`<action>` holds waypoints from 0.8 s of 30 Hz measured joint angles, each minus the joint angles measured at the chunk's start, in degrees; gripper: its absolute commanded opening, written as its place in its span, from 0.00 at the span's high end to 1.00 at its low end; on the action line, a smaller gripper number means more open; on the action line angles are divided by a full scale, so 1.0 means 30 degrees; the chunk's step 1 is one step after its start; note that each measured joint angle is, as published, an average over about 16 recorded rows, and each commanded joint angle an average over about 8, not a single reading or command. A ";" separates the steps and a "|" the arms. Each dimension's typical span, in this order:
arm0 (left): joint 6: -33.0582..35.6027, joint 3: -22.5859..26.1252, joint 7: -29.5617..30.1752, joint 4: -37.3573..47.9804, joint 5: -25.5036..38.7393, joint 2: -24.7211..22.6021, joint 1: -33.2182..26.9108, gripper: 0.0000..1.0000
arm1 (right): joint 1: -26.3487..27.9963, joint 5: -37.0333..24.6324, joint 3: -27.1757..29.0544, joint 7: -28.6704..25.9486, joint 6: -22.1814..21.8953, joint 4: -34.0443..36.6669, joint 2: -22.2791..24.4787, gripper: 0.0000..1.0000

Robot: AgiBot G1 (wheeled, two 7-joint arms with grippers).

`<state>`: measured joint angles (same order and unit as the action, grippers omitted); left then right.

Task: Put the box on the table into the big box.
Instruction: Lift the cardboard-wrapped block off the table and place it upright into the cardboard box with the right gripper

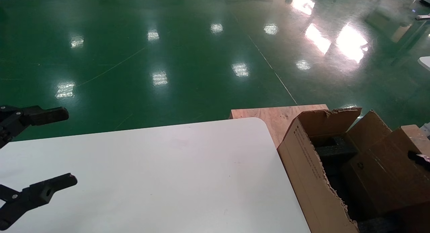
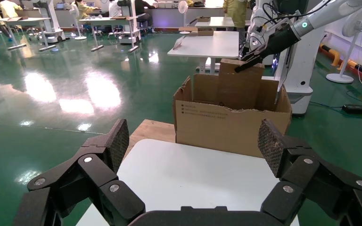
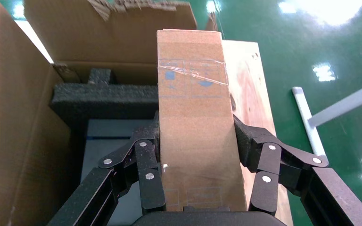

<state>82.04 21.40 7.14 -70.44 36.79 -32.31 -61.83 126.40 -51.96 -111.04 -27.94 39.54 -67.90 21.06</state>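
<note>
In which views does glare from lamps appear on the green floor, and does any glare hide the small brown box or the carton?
Head view: bright lamp reflections dot the glossy green floor, strongest at the far right; the large torn brown carton stays readable. Left wrist view: pale glare patches on the floor. Right wrist view: a large bright glare patch at the top right and small glare spots; the small brown cardboard box in the right gripper is clear.

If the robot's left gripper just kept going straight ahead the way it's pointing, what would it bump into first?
Probably the big box. The open left gripper points along the bare white table, with nothing lying between its fingers, and the carton's printed side stands straight ahead past the table's far edge. How high the gripper rides is hard to judge.
</note>
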 measured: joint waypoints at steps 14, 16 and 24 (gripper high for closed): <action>0.0000 0.0000 0.0000 0.0000 0.0000 0.0000 0.0000 0.00 | 0.1496 0.1172 -0.2567 0.1348 -0.0584 0.1943 -0.0924 1.00; 0.0000 0.0000 0.0000 0.0000 0.0000 0.0000 0.0000 0.00 | 0.1804 0.1443 -0.3030 0.1616 -0.0610 0.2262 -0.1121 1.00; 0.0000 0.0000 0.0000 0.0000 0.0000 0.0000 0.0000 0.00 | 0.3314 0.2915 -0.5522 0.2786 -0.0625 0.3450 -0.1886 1.00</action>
<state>82.04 21.40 7.14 -70.44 36.79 -32.31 -61.83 136.35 -43.21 -127.61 -19.59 37.66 -57.55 15.40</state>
